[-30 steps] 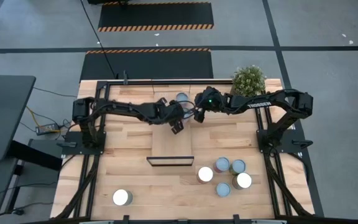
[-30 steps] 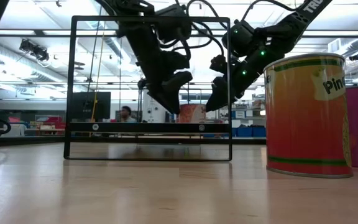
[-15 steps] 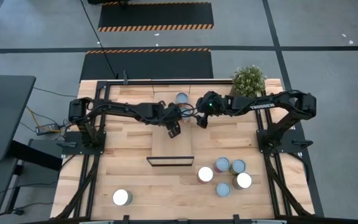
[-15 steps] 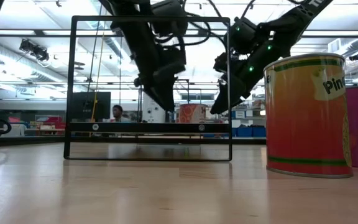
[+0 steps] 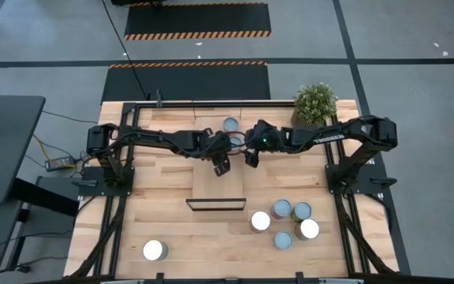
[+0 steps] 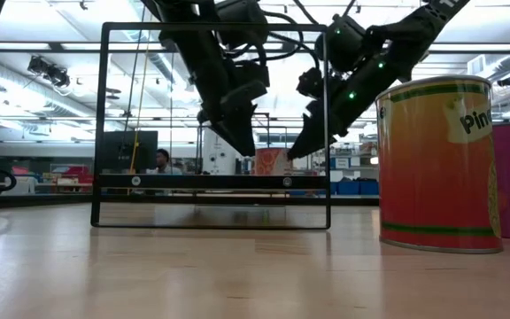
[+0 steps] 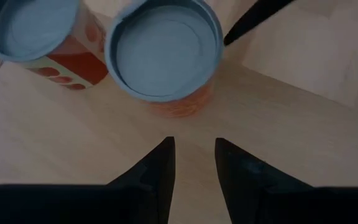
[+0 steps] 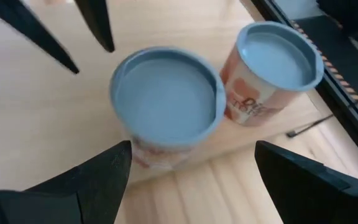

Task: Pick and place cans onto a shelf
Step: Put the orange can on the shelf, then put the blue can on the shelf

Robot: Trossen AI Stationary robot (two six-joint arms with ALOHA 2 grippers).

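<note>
On the light wooden tabletop (image 5: 172, 229), two cans (image 8: 166, 102) stand on the shelf (image 5: 211, 180)'s far end; my right gripper (image 5: 251, 156) has edged nearer, fingers spread around the closer can, empty, while my left gripper (image 5: 221, 165), narrowly parted and empty, has drawn back slightly.
</note>
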